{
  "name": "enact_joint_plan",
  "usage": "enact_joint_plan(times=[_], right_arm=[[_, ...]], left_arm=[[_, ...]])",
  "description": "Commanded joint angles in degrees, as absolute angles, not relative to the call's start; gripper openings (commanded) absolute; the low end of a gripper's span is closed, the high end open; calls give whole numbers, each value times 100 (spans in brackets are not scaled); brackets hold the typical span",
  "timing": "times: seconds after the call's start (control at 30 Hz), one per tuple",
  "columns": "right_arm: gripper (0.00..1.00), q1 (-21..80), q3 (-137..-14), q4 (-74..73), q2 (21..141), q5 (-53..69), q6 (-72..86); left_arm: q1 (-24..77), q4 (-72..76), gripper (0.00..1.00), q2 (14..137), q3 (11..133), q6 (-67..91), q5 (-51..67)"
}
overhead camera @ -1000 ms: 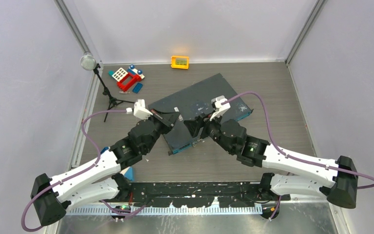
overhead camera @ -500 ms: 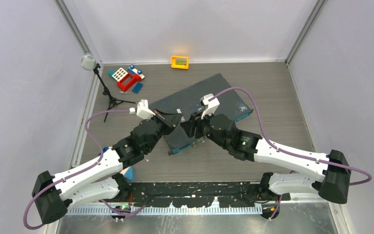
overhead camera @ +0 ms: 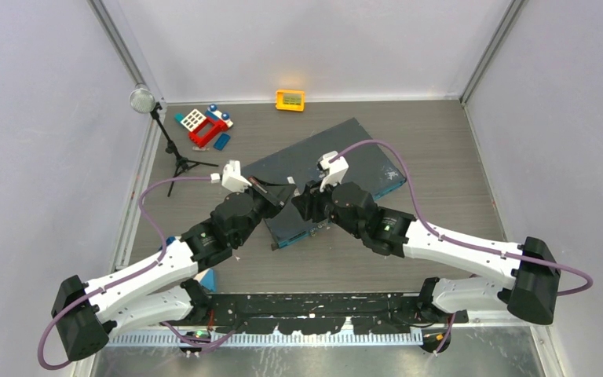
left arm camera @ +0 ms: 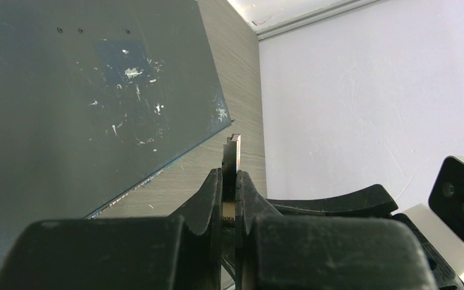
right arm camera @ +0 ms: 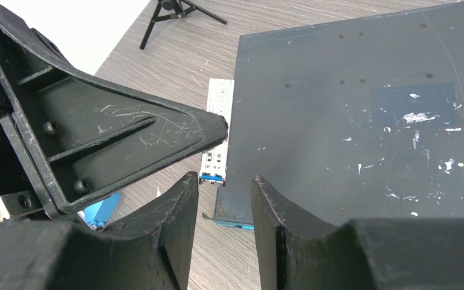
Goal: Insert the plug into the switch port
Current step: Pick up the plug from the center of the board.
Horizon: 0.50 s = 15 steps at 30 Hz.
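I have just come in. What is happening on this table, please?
The left gripper is shut on a thin silver plug, holding it in the air well above the dark-grey switch box. The right gripper, jaws apart, sits close to the plug's blue end and is not gripping it. The plug is not yet inserted in the box.

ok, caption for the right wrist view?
Left jaws pinch the silver plug in the air above the dark grey box; right jaws open just short of it.

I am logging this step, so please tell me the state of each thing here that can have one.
left hand: shut on the plug
plug: clamped, tip past the fingertips, not yet inserted
right hand: open, at the plug's blue end
switch: lying flat, plug not in it
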<state>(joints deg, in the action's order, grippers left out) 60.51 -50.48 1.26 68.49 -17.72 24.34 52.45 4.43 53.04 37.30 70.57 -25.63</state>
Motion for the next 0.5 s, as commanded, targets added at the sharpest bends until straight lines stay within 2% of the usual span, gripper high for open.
enact_joint_plan(times=[0.0,0.33,0.4,0.47], right_arm=[[42,6024,-5300,477,6872,-1842,2329],[41,6022,-5270,617,6899,-1926,2263],[32,6023,-5240,669,6886,-1937,2232],[18,6019,-5215,702,6878,-1977,2195]], left_arm=[[5265,606,0,5311,3934,7149,-2523],[5260,633,0,5375,3872,7260,-2391],[5265,641,0,5370,3859,7268,-2382],[5265,645,0,5363,3842,7269,-2372]])
